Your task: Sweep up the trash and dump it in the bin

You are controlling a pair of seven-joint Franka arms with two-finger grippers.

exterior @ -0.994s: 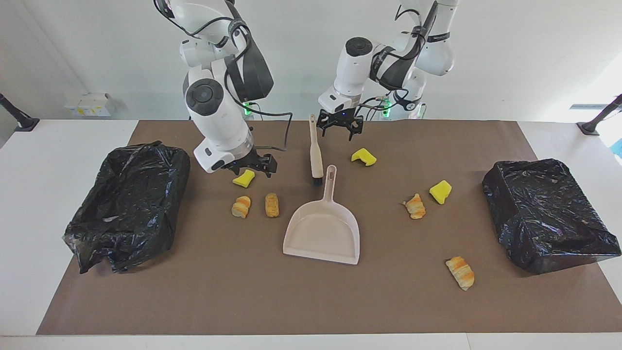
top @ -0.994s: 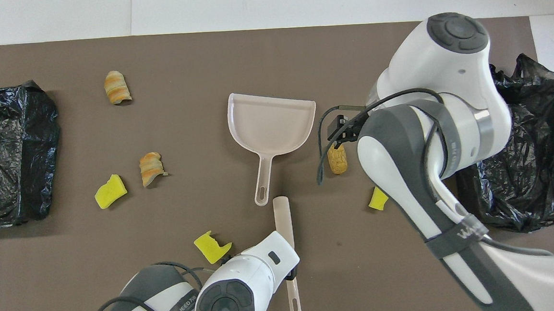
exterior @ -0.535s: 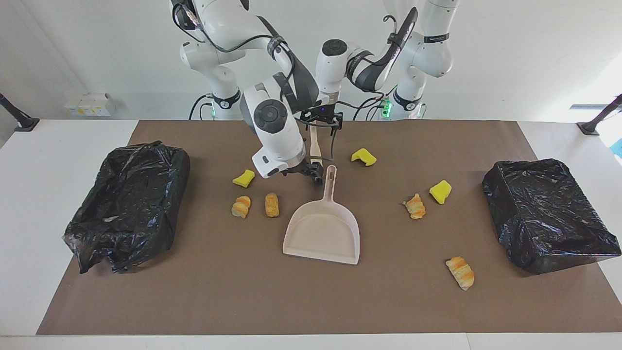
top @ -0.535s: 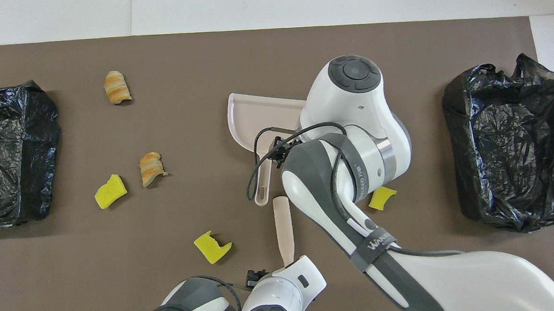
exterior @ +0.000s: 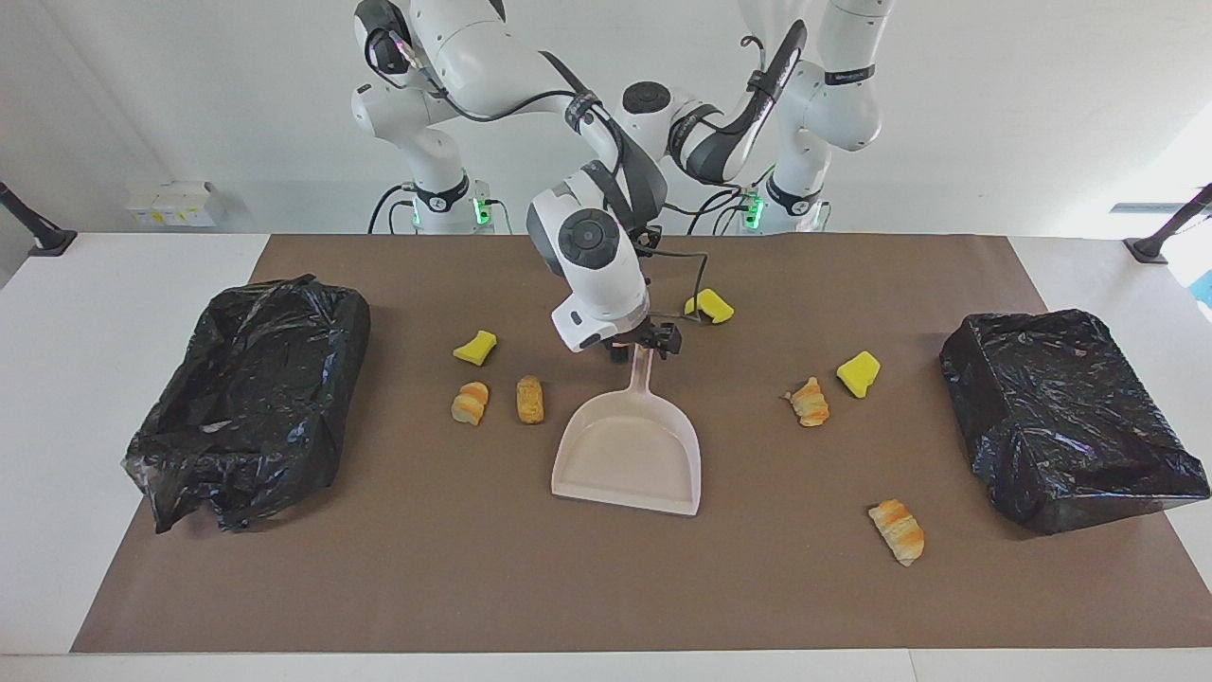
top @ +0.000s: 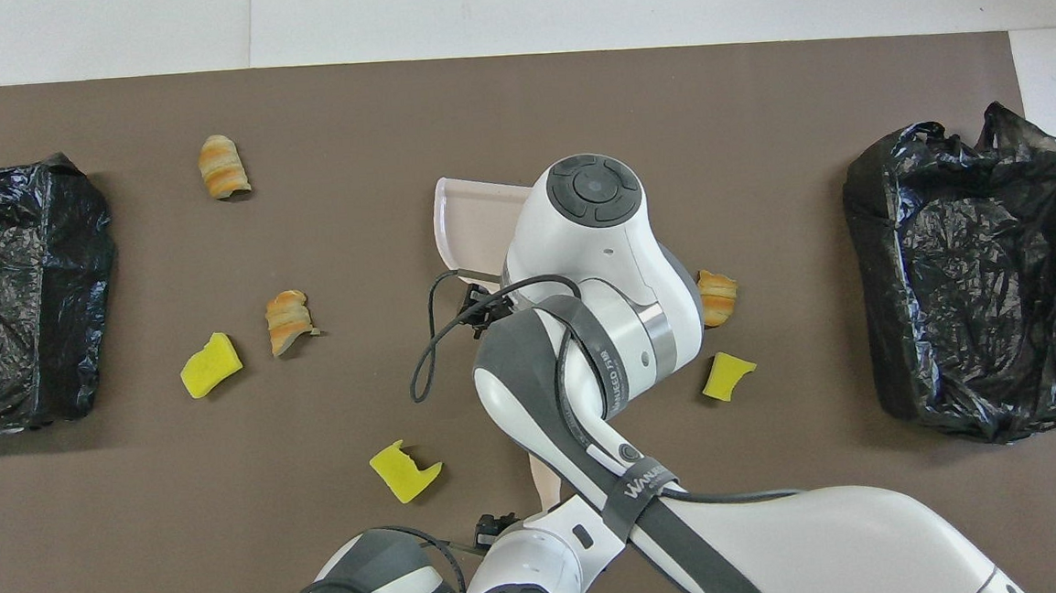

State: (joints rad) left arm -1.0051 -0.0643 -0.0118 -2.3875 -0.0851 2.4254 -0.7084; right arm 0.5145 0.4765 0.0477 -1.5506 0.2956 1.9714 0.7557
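Trash (exterior: 530,399), seven pieces in all, lies scattered on the brown mat. None of it is in either black-bagged bin (exterior: 251,398) yet. We take the dustpan (exterior: 630,445) as the dial's centre in the facing view. A yellow sponge and two striped rolls then sit near ten o'clock. Another sponge (exterior: 709,305) lies at one o'clock. A croissant (exterior: 810,402) and a sponge (exterior: 859,373) lie at three, and the last croissant (exterior: 897,530) at four.

We judge the step in hand to be taking up the tools. The right gripper (exterior: 644,339) hangs at the tip of the dustpan's handle, its fingers apart on either side and not yet clamped. The left gripper (top: 542,520) is over the brush (top: 546,474), at the dustpan's twelve o'clock, and we cannot tell whether it has closed.

Next, the right gripper needs to close firmly on the handle and both tools need lifting. The pan's lip then goes beside a cluster, so the brush can sweep pieces in.
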